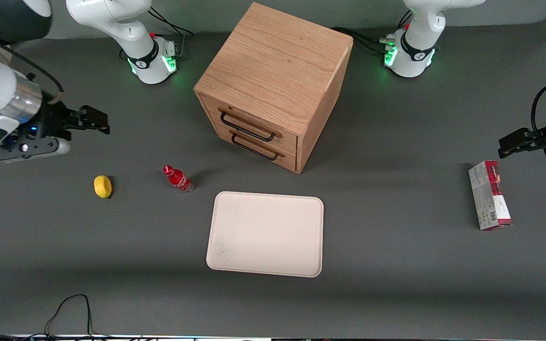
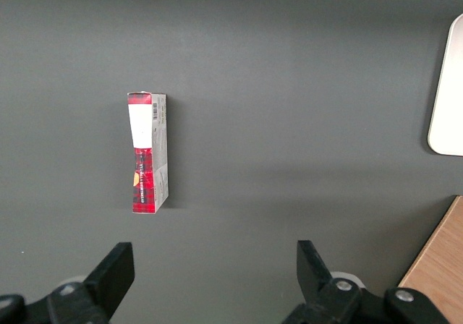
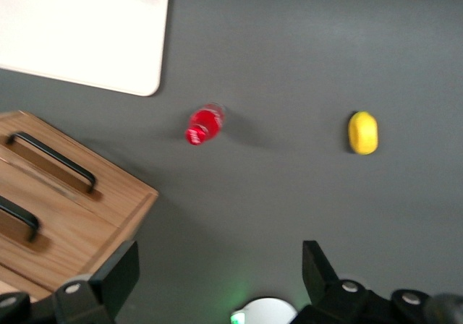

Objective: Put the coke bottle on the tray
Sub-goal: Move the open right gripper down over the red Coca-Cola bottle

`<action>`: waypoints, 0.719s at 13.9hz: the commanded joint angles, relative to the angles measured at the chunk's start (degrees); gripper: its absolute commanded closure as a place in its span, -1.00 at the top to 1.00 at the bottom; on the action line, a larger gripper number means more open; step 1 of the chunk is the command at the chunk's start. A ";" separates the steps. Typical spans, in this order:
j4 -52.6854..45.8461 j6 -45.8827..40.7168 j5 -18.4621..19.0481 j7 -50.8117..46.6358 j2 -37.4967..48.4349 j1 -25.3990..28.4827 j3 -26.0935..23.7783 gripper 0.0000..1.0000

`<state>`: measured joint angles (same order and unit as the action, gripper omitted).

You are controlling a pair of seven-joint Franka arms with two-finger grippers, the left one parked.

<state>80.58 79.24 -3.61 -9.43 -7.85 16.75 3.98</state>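
The coke bottle (image 1: 177,178), small and red with a red cap, stands upright on the dark table between the lemon and the tray; it also shows in the right wrist view (image 3: 204,124). The cream tray (image 1: 266,233) lies flat, nearer to the front camera than the wooden drawer cabinet, and holds nothing; one corner of it shows in the right wrist view (image 3: 87,27). My gripper (image 1: 94,119) hovers well above the table at the working arm's end, farther from the front camera than the bottle. It is open and empty (image 3: 217,270).
A yellow lemon (image 1: 103,186) lies beside the bottle, toward the working arm's end. A wooden two-drawer cabinet (image 1: 273,85) stands mid-table, farther from the front camera than the tray. A red-and-grey carton (image 1: 489,201) lies toward the parked arm's end.
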 commanded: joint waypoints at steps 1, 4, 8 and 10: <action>-7.37 -3.12 0.09 -11.19 -5.07 3.54 -2.64 1.00; -7.11 -3.12 0.62 -12.02 -5.07 3.46 -3.63 1.00; -4.57 -5.14 0.79 -10.88 -4.55 3.37 -3.63 1.00; -1.75 -4.45 0.80 -8.08 -3.84 3.11 -3.19 1.00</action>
<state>76.64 75.02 -3.41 -19.99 -12.31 19.99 0.41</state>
